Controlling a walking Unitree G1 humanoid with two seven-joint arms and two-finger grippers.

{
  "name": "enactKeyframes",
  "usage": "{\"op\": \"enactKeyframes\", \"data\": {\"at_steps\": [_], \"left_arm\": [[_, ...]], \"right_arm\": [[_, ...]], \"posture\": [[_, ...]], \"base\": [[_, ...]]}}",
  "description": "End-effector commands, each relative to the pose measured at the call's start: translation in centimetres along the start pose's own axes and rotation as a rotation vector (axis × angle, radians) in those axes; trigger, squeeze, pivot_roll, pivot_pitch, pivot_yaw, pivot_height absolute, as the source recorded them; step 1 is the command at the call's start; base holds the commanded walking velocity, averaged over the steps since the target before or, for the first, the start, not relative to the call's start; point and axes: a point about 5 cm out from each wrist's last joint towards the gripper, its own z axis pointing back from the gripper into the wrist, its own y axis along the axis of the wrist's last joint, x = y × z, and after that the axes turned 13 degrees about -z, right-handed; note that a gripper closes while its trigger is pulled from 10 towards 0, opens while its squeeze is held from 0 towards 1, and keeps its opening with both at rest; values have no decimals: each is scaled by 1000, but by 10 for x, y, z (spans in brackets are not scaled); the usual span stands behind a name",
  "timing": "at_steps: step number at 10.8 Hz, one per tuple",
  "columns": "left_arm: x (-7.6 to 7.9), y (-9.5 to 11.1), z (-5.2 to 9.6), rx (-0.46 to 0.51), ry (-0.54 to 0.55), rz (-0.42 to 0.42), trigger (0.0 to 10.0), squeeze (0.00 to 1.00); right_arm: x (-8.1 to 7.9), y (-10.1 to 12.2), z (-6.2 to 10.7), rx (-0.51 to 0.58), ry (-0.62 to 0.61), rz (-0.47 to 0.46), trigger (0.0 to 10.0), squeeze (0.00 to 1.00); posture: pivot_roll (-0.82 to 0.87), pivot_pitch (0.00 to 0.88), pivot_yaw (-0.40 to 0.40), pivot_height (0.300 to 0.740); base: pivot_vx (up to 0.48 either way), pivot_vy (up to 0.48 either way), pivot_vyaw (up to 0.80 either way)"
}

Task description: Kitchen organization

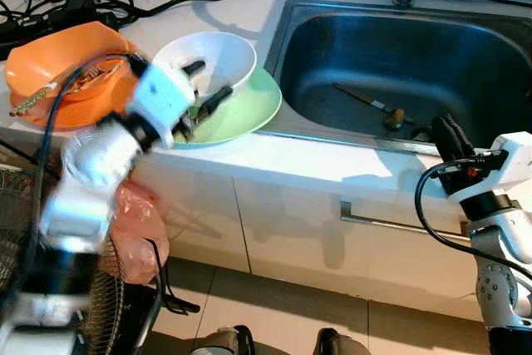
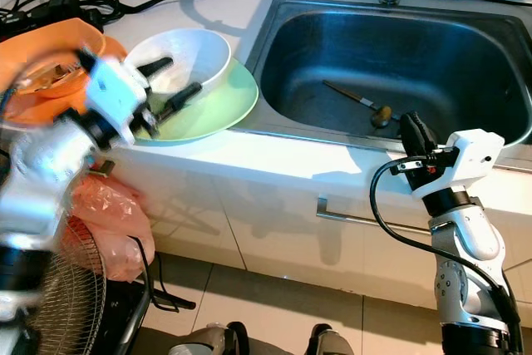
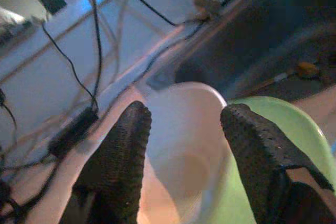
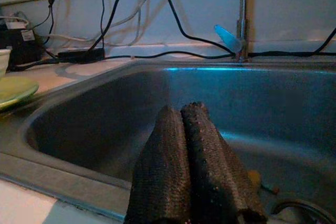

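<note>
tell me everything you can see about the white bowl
The white bowl is round, smooth and glossy, looking like ceramic or plastic. It stands upright on the green plate, on the counter just left of the sink. It looks empty. The left tool is open, with one finger over the bowl's inside and the other outside the near rim.
</note>
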Motion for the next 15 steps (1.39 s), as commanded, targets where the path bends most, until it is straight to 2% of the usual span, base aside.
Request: {"op": "enactKeyframes", "data": {"at_steps": [1, 3, 4, 5, 7, 9, 13, 15], "left_arm": [[-9, 0, 0, 4, 5, -1, 10000, 1000], [-16, -4, -1, -10, -38, 1, 10000, 1000], [-20, -5, -1, -7, -106, 1, 10000, 0], [-24, -5, -3, -1, -155, 3, 10000, 0], [-20, -14, -4, -41, -256, 5, 10000, 0], [-22, -17, -6, -48, -275, 0, 10000, 0], [-22, -26, -12, -121, -291, -108, 10000, 0], [-21, -25, -15, -112, -313, -110, 10000, 0]], "right_arm": [[0, -19, 4, -84, -18, -28, 10000, 0], [-2, -21, 2, -86, -15, -34, 10000, 0], [-3, -22, 1, -85, -12, -35, 10000, 0], [-3, -23, 1, -83, -14, -36, 10000, 0], [-6, -25, 0, -82, -11, -41, 10000, 0], [-5, -25, -1, -81, -14, -39, 10000, 0], [-7, -26, -1, -80, -11, -41, 10000, 0], [-8, -27, -2, -80, -8, -43, 10000, 0]], "posture": [[45, 164, 77, 740], [45, 164, 82, 740], [47, 164, 85, 740], [50, 162, 88, 740], [50, 161, 90, 740], [46, 160, 94, 740], [45, 152, 95, 740], [43, 150, 98, 740]], "base": [[0, 0, 0], [0, 0, 0], [0, 0, 0], [0, 0, 0], [0, 0, 0], [0, 0, 0], [0, 0, 0], [0, 0, 0]]}}
